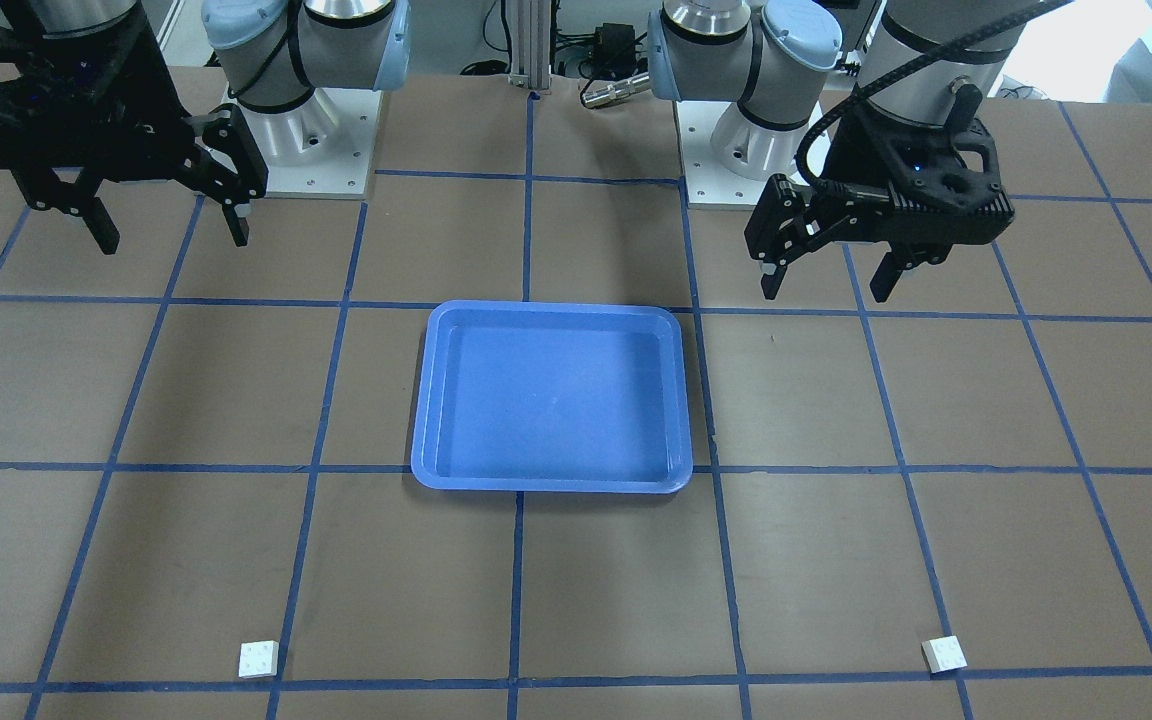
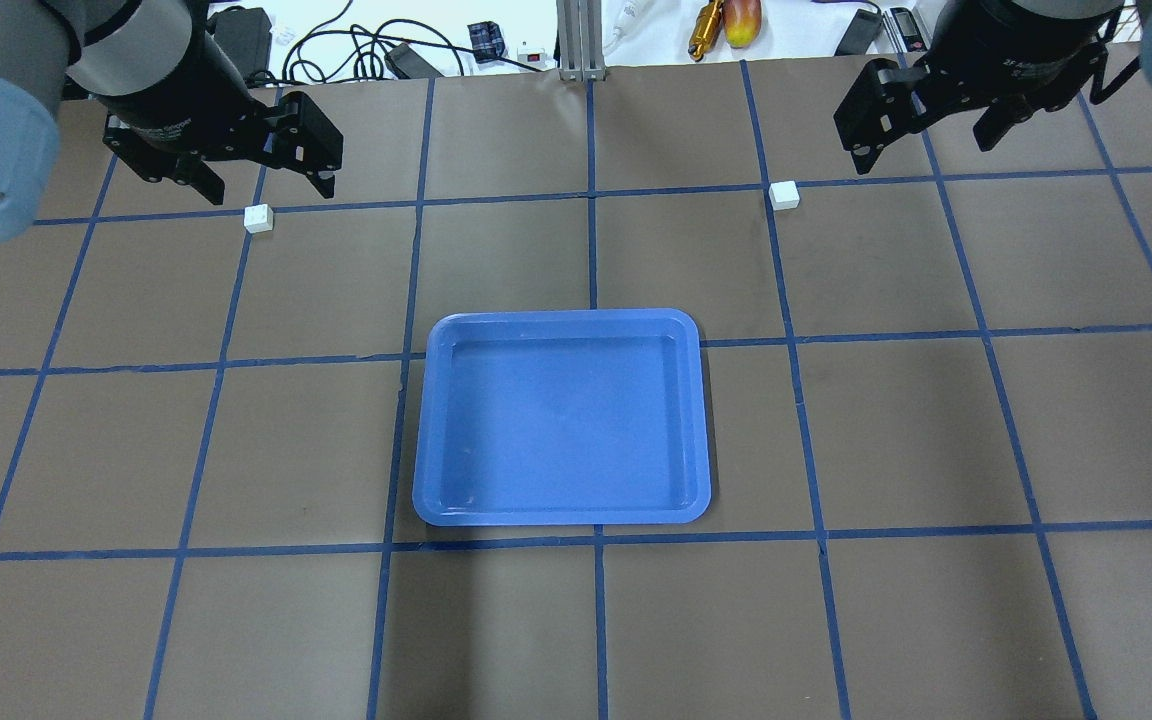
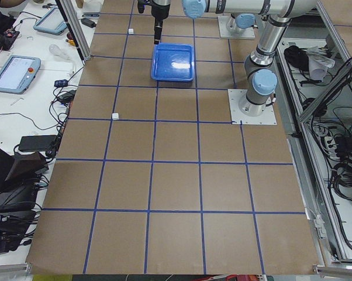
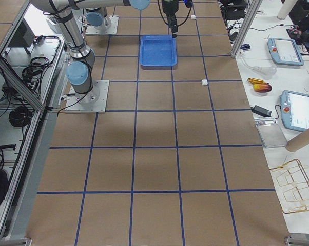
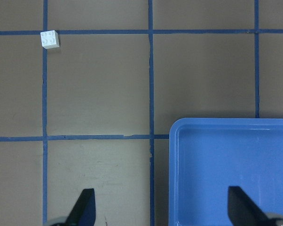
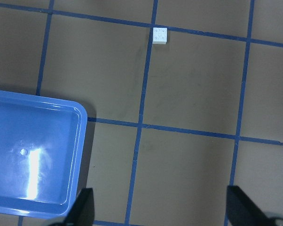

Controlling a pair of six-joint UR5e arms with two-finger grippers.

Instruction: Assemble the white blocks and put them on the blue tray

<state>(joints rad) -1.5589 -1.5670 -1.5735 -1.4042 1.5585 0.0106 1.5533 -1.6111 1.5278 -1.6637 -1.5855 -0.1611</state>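
The blue tray (image 2: pixel 562 418) lies empty at the table's middle; it also shows in the front view (image 1: pixel 551 397). One white block (image 2: pixel 258 218) sits on the left side, on a blue grid line, and in the front view (image 1: pixel 944 654). The other white block (image 2: pixel 784 195) sits on the right side, and in the front view (image 1: pixel 258 659). My left gripper (image 2: pixel 266 188) is open and empty, raised above the table close to the left block. My right gripper (image 2: pixel 921 142) is open and empty, raised to the right of the right block. The left wrist view shows its block (image 5: pixel 50 39) and the tray (image 5: pixel 231 169); the right wrist view shows its block (image 6: pixel 160 35) and the tray (image 6: pixel 33 150).
The brown table has a blue tape grid. The two arm bases (image 1: pixel 306 130) (image 1: pixel 736 140) stand at the robot's side of it. Cables and tools (image 2: pixel 726 20) lie past the far edge. Benches with tablets (image 4: pixel 293 51) flank the table's far side.
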